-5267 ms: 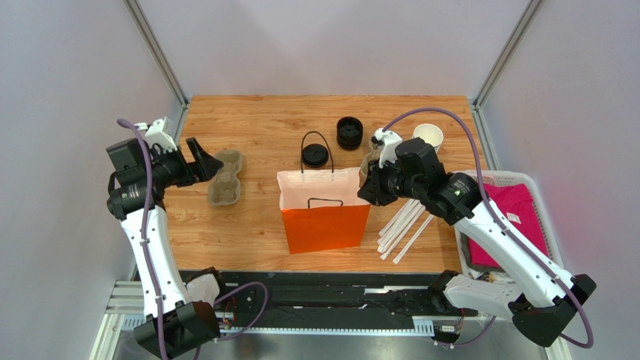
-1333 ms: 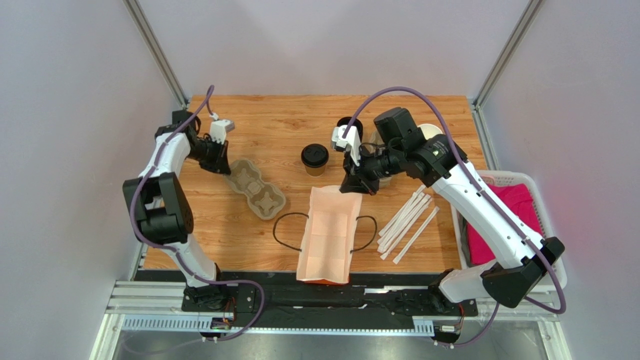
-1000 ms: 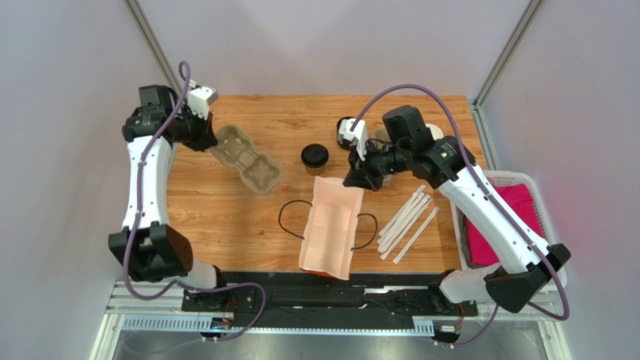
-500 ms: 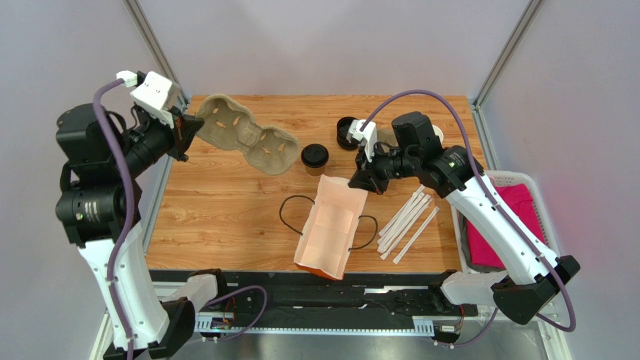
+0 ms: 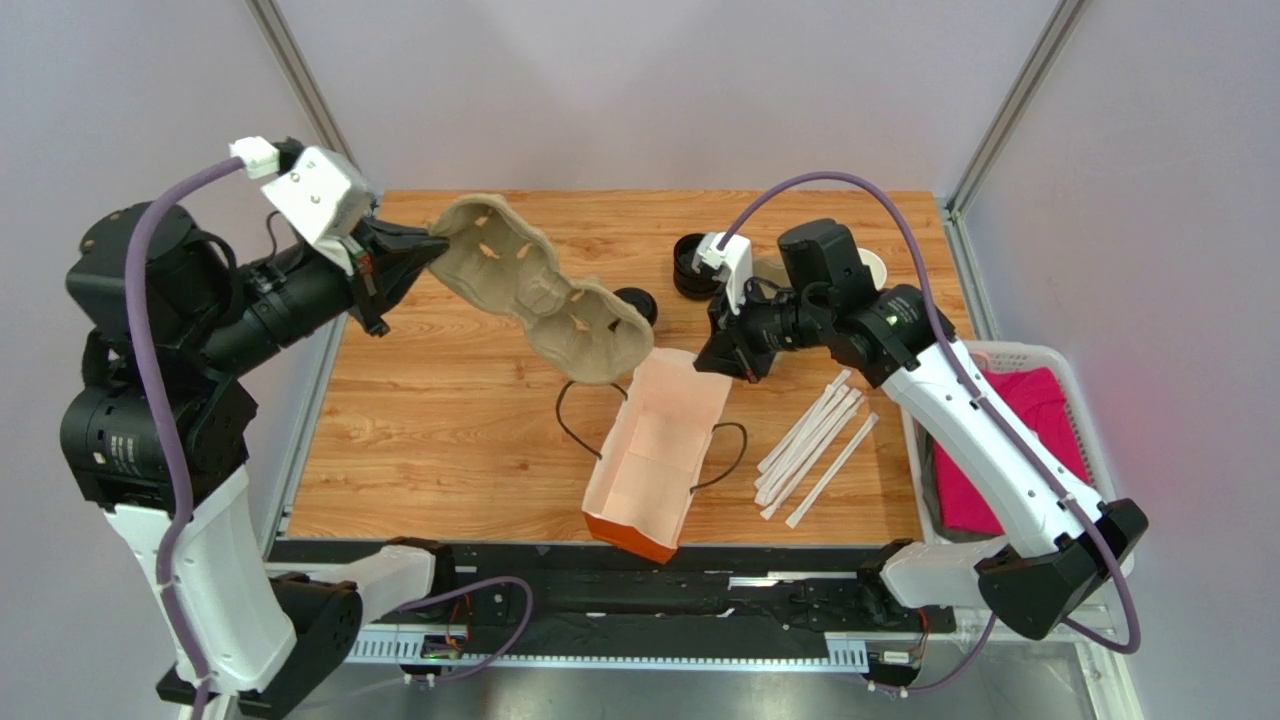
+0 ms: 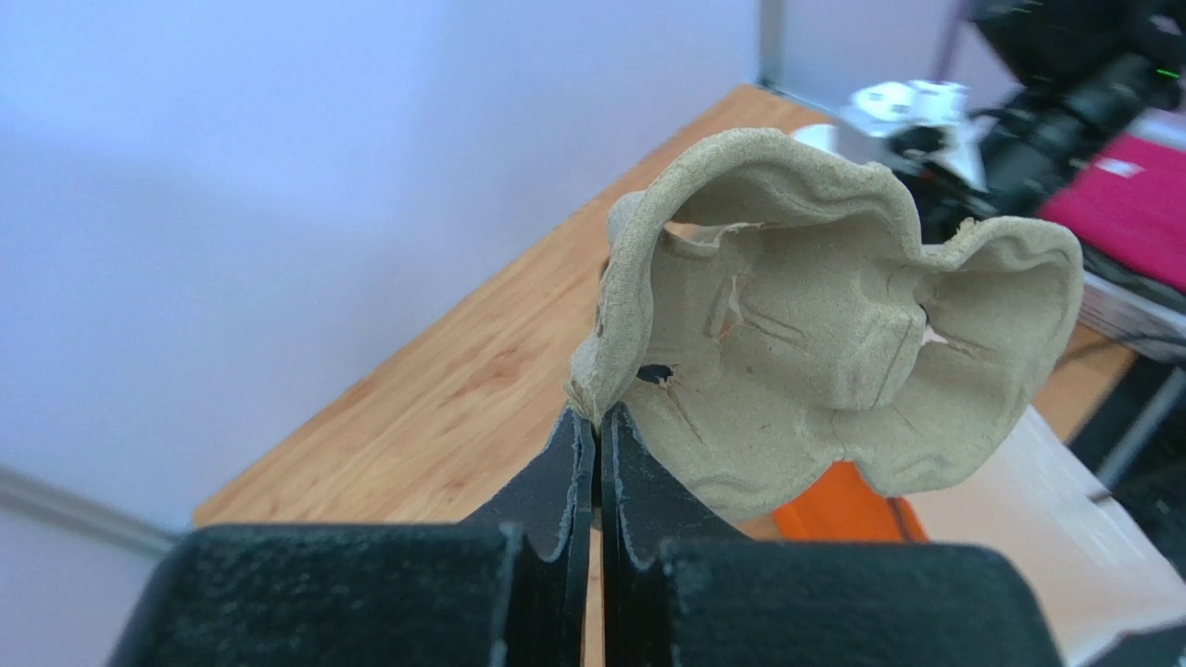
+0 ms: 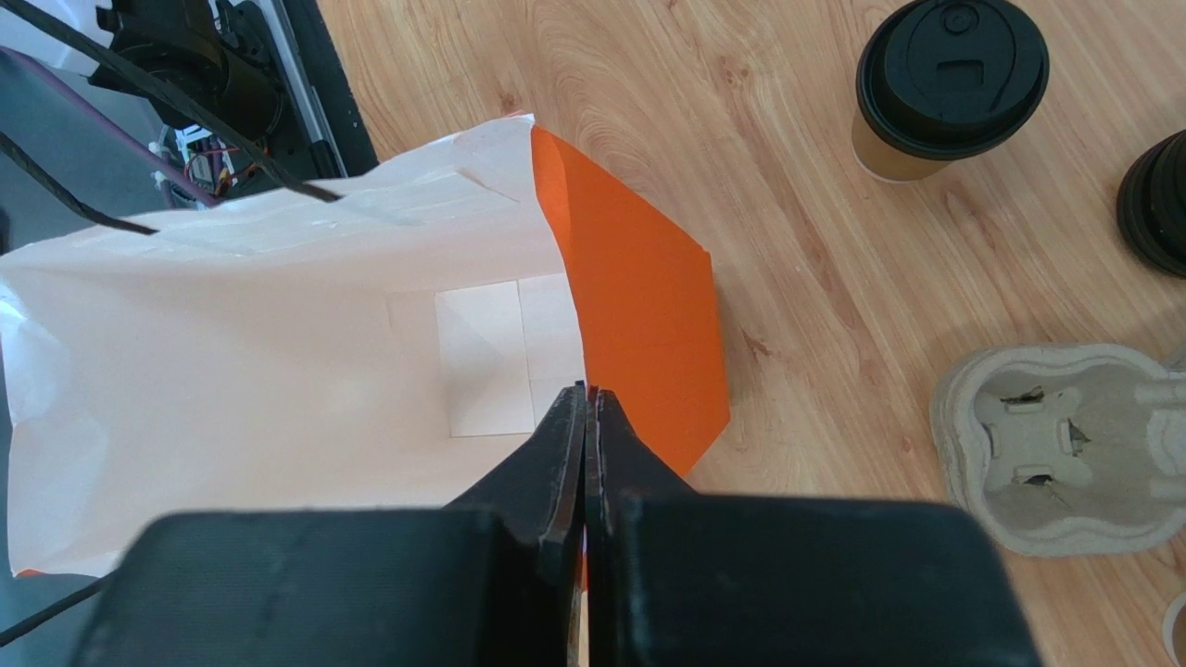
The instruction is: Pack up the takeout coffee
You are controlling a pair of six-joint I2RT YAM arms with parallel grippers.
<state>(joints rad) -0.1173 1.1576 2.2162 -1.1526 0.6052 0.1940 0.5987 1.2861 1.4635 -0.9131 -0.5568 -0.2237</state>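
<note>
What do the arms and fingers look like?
Left arm and right arm match: white link shells, black joint housings. A purple-grey cable loops along each, and a white camera block sits at each wrist. Fingers are flat, matte black, grainy plastic. No sleeves; no markings legible.

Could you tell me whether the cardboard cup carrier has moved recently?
Yes. Pinched in the left gripper, the cup carrier has lifted off the table and swung rightward from its left edge.

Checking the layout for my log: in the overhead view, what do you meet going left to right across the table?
Left claw, shut on the cup carrier → cup carrier → paper bag → straws → basket holding a pink cloth.
</note>
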